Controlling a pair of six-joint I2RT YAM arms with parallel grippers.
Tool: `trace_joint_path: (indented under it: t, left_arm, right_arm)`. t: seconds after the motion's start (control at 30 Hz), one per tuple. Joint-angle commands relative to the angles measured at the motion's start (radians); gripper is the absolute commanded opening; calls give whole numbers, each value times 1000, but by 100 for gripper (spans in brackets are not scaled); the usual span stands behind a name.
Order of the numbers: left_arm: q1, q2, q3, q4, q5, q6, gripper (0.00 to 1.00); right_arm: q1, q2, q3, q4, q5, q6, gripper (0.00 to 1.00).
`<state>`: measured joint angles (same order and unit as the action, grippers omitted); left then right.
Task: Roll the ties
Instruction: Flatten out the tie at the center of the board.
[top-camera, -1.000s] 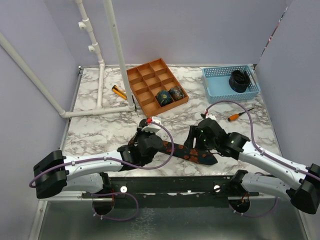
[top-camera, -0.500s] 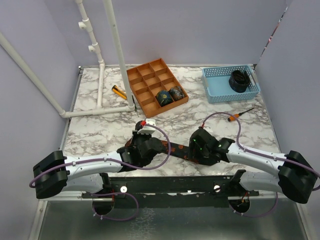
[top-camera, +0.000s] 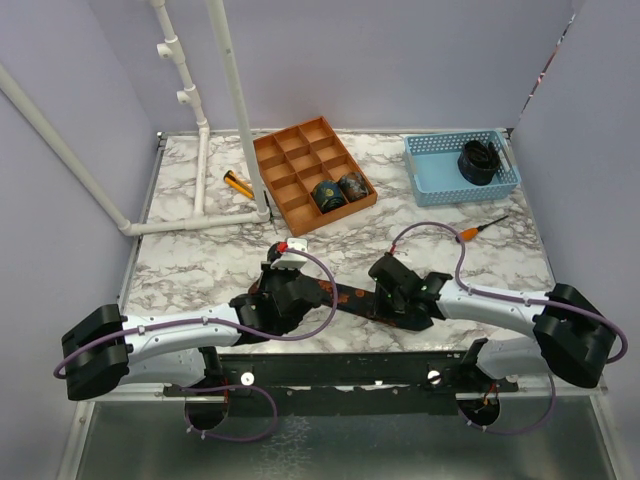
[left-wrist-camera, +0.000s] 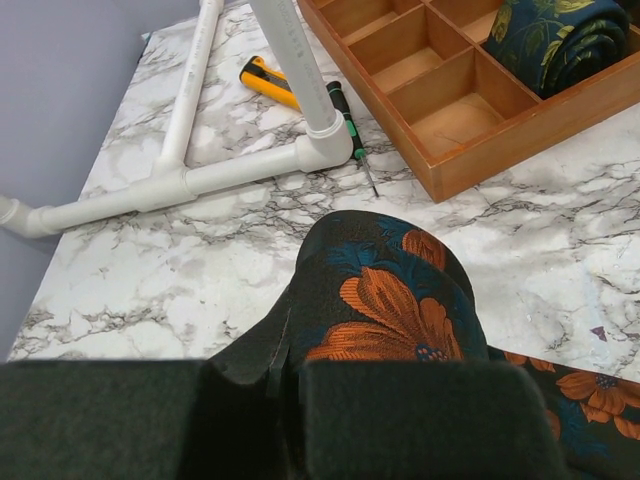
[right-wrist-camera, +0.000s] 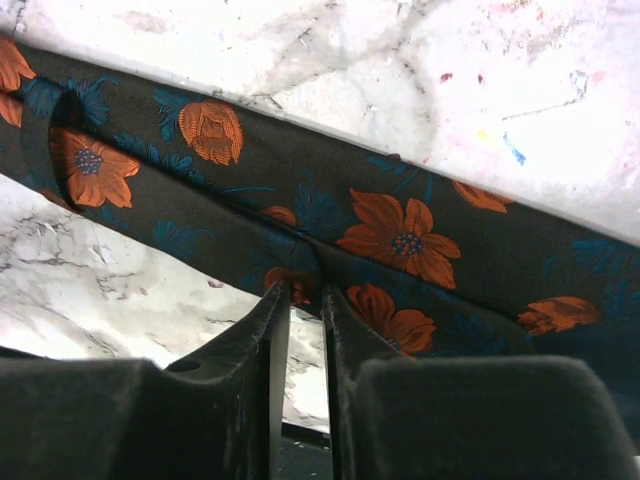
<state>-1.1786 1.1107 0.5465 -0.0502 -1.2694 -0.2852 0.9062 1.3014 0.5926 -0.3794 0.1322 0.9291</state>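
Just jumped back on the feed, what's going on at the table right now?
Both arms are on one floral tie lying along the near edge of the table. The left gripper is shut on its curled-over end. The right gripper is closed at the edge of the flat strip, apparently pinching it. This one is mostly unrolled. Two rolled ties sit in the wooden tray, and a dark coil lies in the blue basket.

Landmark: the wooden divider tray (top-camera: 295, 165) on the marble tabletop (top-camera: 190, 265).

- Left of it I log a white PVC pipe frame (top-camera: 200, 150) and, among the pipes, an orange-yellow cutter (top-camera: 238, 184).
- Right of it: a blue basket (top-camera: 432, 170).
- Right and nearer me: an orange-handled screwdriver (top-camera: 470, 233).
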Motion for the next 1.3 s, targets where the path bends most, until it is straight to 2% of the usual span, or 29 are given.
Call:
trace_joint_path:
  t: [0.0,0.07,0.1,0.2,0.43,0.57,0.67,0.93,0.97,1.03,1.1,1.17,1.27]
  left_arm:
    - [-4,-15,-11,-14,-28,-11,3]
    - [-4,-13,-11,-23,-27,-12,10]
    - [-4,-12,-8,-29,-26,-14,18]
    - [-4,-15,-7,-47,-21,-22,43]
    - [-4,-57,-2,-96,13,-63,76]
    - [-3,-96,12,-132,52,-82,85]
    - [-4,-134,32,-175,85,-92,98]
    - [-4,-279,70,-226,100,-103,99]
    - [-4,-293,73,-228,100,-103,99]
    - [-4,-312,78,-233,100,-100,99]
    - [-4,-321,87,-239,98,-97,99]
    - [-4,-325,98,-244,95,-89,99]
    - [-4,-329,121,-246,89,-71,99]
  right_arm:
    - [5,7,11,-2,27,28,12]
    - [5,-21,17,-32,60,39,1]
    - [4,-40,21,-57,81,42,0]
    - [3,-87,34,-144,172,49,0]
    - [-31,-167,36,-296,281,55,0]
    - [-103,-194,15,-303,252,23,0]
    - [-123,-199,2,-295,215,10,0]
    - [-124,-274,-70,-293,62,71,0]
    - [-124,-287,-78,-310,64,88,2]
    - [-124,-312,-82,-348,88,118,38]
    - [-124,-342,-69,-384,121,152,61]
    - [-123,-365,-44,-403,138,156,70]
    - [-124,-355,-15,-380,112,133,74]
